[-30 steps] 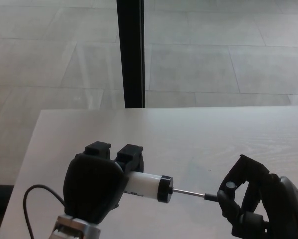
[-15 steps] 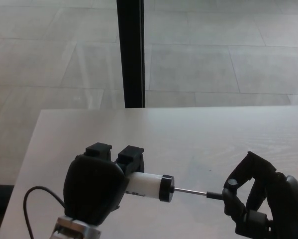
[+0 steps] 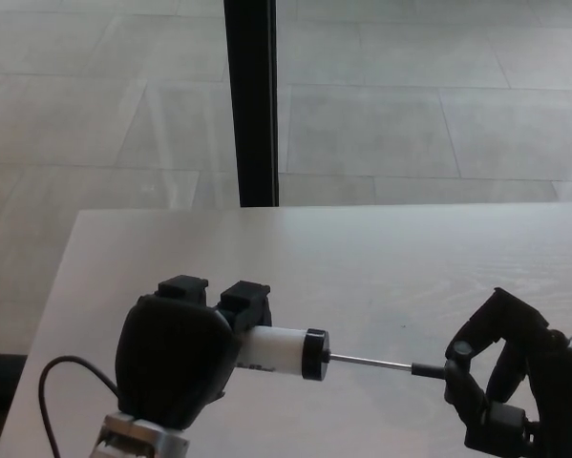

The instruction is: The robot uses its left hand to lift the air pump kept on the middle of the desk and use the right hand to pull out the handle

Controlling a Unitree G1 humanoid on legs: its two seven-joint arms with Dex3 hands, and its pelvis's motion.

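Head view: my left hand (image 3: 176,358) grasps the white pump (image 3: 276,351) above the near part of the desk (image 3: 381,258). My right hand (image 3: 515,386) pinches the handle (image 3: 427,369), with a thin rod (image 3: 370,362) exposed between cap and handle.

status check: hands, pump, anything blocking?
Left hand shut on air pump, lifted. Right hand shut on handle, rod exposed. Desk: nothing blocking.

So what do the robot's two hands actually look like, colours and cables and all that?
Both are matte black. The left hand has a bulky rounded shell, blocky finger segments, a silver metal wrist piece and a thin black cable looping beside it. The right hand shows thick jointed fingers with round pivot caps.
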